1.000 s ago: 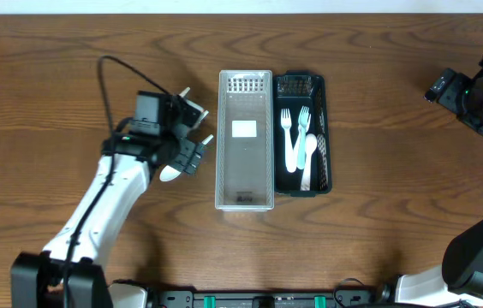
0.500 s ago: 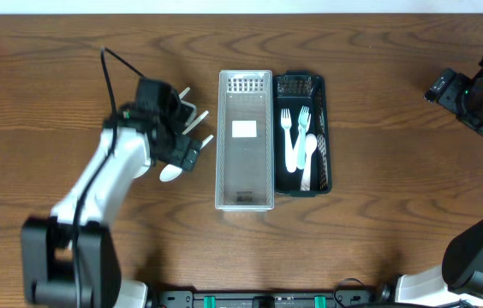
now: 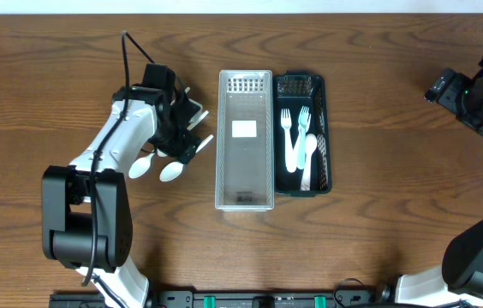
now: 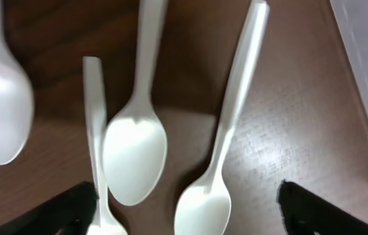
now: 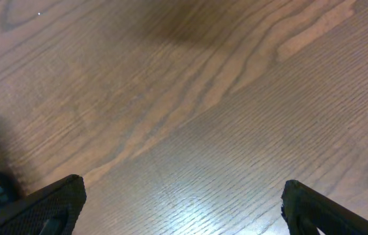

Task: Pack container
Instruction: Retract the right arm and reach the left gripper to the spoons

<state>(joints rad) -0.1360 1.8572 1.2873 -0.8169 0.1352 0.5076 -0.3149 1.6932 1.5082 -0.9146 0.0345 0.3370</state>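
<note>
Several white plastic spoons (image 4: 134,153) lie on the wooden table left of the clear container (image 3: 246,198); in the overhead view two bowls (image 3: 171,171) show below my left gripper (image 3: 188,135). That gripper is open and empty, and in the left wrist view (image 4: 187,219) its fingers straddle the spoon bowls just above them. The dark container (image 3: 325,137) beside the clear one holds two light forks (image 3: 292,137) and a white spoon. My right gripper (image 3: 444,89) hangs open and empty over bare table at the far right (image 5: 190,209).
The clear container's wall shows at the top right of the left wrist view (image 4: 367,59). The left arm's cable (image 3: 126,51) loops over the table behind it. Wooden table surface (image 3: 378,214) surrounds both containers.
My left arm has come down and turned, so the gripper now sits over the spoon handles. A spoon bowl at the left has come into view. The right arm is still.
</note>
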